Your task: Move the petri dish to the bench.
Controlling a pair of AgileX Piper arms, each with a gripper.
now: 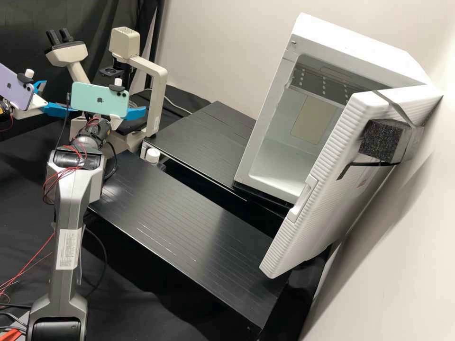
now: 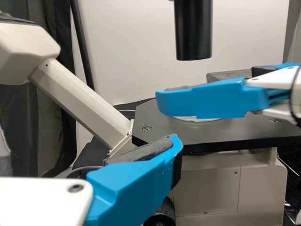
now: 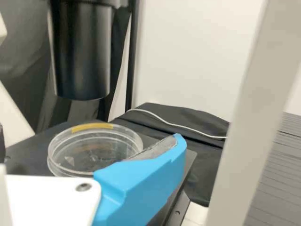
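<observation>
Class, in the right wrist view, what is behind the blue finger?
The petri dish and microscope stage show beyond the finger; the dish's part directly behind it is covered.

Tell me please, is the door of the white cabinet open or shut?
Open: the door stands away from the cabinet's front, and the cabinet's inside shows.

1. my arm [image 1: 71,201] is silver-grey and dark grey, with blocky links and a rounded black joint [image 1: 57,331] low down.
2. thin red wires [image 1: 58,174] bunch around me, beside a black cable [image 1: 115,161].
3. a white label [image 1: 68,248] of small print runs along one link.
4. my fingers [image 2: 134,188] are bright blue, with dark grey pads [image 2: 141,151], below white plates [image 2: 37,202] with round screws [image 2: 75,188].
</observation>
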